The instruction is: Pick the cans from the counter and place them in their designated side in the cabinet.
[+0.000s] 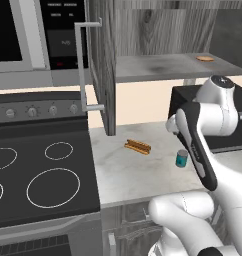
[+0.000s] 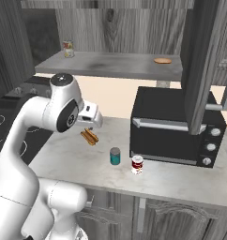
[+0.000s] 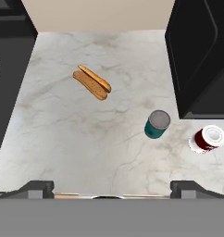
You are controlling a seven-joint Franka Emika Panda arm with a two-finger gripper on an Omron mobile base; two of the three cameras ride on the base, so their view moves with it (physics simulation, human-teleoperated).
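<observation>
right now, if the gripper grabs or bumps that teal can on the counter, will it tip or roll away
The teal can stands upright on the flat counter, so it should sit steady, though a high nudge might tip it. It looks rigid, so it probably won't deform in a grip. Once on its round side it would likely roll, perhaps toward the red can nearby.

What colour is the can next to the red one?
The can is teal with a silver top, seen best in the hand view, standing on the counter.

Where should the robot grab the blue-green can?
Best guess: around the round side wall of the teal can, coming straight down from above. It stands upright with bare counter around it, and the open gripper hangs overhead.
</observation>
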